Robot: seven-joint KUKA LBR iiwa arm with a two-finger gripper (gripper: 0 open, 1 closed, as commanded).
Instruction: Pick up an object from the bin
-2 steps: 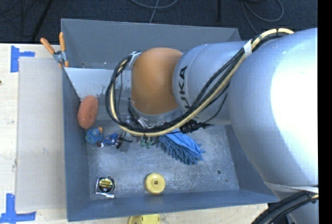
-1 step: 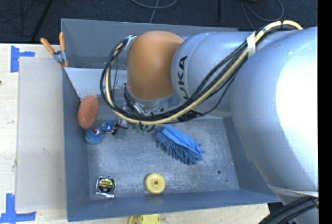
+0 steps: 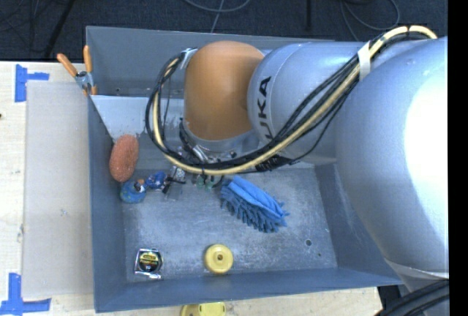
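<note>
My gripper (image 3: 178, 177) reaches down in the bin's left half, mostly hidden under the arm's orange cover. Just left of its tip lies a small blue thing (image 3: 139, 189) with a round base and a knobbly end, close to the tip or touching it; I cannot tell which. A blue bristly brush (image 3: 253, 205) lies just right of the gripper on the bin floor. A brown-orange oval sponge (image 3: 124, 156) leans against the left wall, above the small blue thing.
A yellow round disc (image 3: 218, 257) lies near the front wall, and a small black and yellow tape measure (image 3: 148, 261) sits in the front left corner. The arm and its cables cover the bin's back and right side.
</note>
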